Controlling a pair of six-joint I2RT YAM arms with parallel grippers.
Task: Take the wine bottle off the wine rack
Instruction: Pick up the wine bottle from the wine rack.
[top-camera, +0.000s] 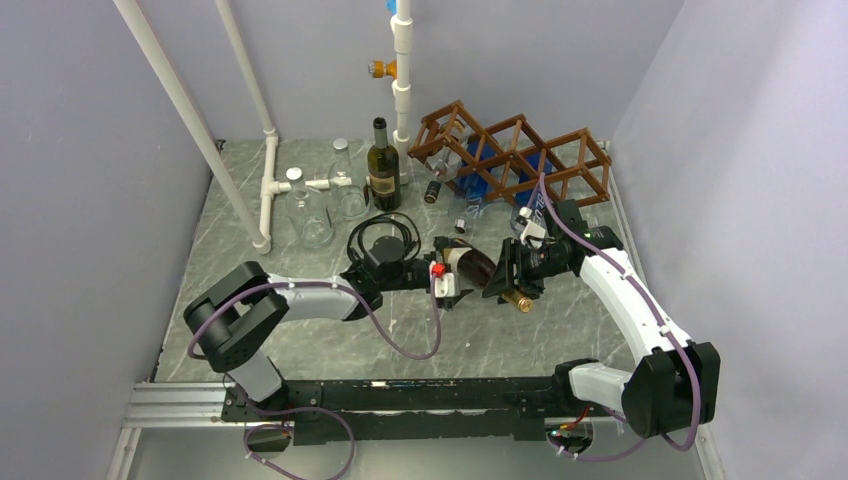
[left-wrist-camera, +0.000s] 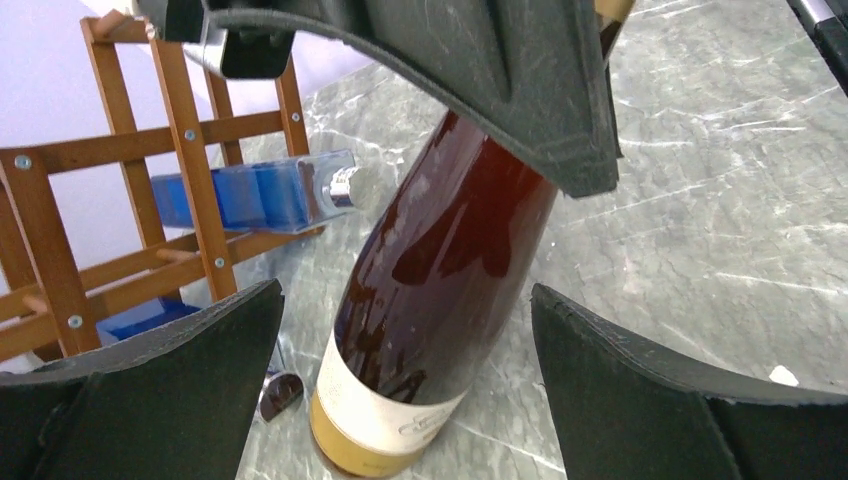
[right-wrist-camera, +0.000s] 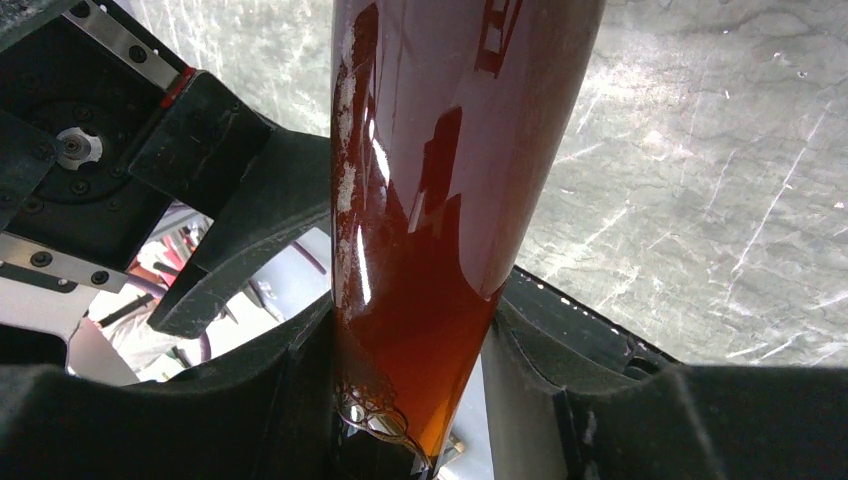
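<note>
The wine bottle (top-camera: 478, 268), dark red-brown glass with a white and gold label, hangs roughly level over the table, apart from the brown lattice wine rack (top-camera: 515, 155) behind it. My right gripper (top-camera: 510, 275) is shut on its narrow end, the fingers pressing both sides of the glass (right-wrist-camera: 440, 200). My left gripper (top-camera: 447, 280) stands open at the bottle's wide labelled end (left-wrist-camera: 440, 270). Its fingers (left-wrist-camera: 150, 390) flank the glass with a gap on each side and do not touch it.
A blue bottle (left-wrist-camera: 250, 195) lies in the rack's lower row. An upright dark bottle (top-camera: 381, 165), two clear glass bottles and white pipes (top-camera: 265, 180) stand at the back left. A small dark cap (left-wrist-camera: 280, 392) lies on the table between the wine bottle and the rack.
</note>
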